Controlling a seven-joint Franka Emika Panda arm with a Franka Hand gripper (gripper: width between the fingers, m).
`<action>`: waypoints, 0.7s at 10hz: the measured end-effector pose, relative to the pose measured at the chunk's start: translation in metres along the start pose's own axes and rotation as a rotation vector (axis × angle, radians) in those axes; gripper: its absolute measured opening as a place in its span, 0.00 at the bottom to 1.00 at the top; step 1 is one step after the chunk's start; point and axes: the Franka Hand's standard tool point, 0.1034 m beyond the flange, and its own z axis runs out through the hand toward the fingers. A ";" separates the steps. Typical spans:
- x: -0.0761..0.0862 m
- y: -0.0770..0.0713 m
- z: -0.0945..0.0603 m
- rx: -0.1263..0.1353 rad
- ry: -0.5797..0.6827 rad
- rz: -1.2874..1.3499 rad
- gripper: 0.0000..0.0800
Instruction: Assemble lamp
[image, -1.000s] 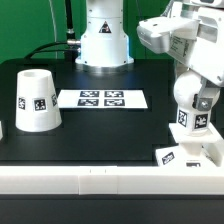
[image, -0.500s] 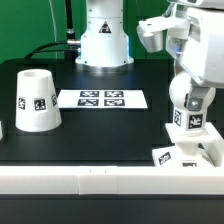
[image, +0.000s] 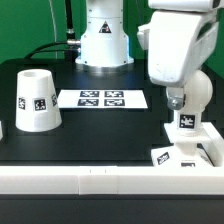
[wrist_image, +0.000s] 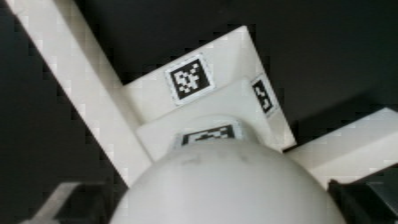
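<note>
Gripper clamped on bulb just above square base, shade well apart

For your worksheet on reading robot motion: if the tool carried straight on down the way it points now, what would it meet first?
Probably the lamp base. The tool points down, seemingly holding the bulb, which hangs right over that base. The bulb would likely touch first; the gap between them is hard to judge.

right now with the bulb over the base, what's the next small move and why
Probably keep turning the bulb into the base rather than lifting off. In the exterior view the bulb stands upright on the base at the table's front edge, and the wrist view shows its rounded top right under the camera with the base's tags beyond. Whether the gripper is closed on it can't be seen.
</note>
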 end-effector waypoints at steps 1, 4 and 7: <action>0.000 0.000 0.000 0.000 0.000 0.050 0.72; 0.002 -0.002 0.000 0.002 0.001 0.254 0.72; 0.002 -0.002 0.000 0.015 0.009 0.459 0.72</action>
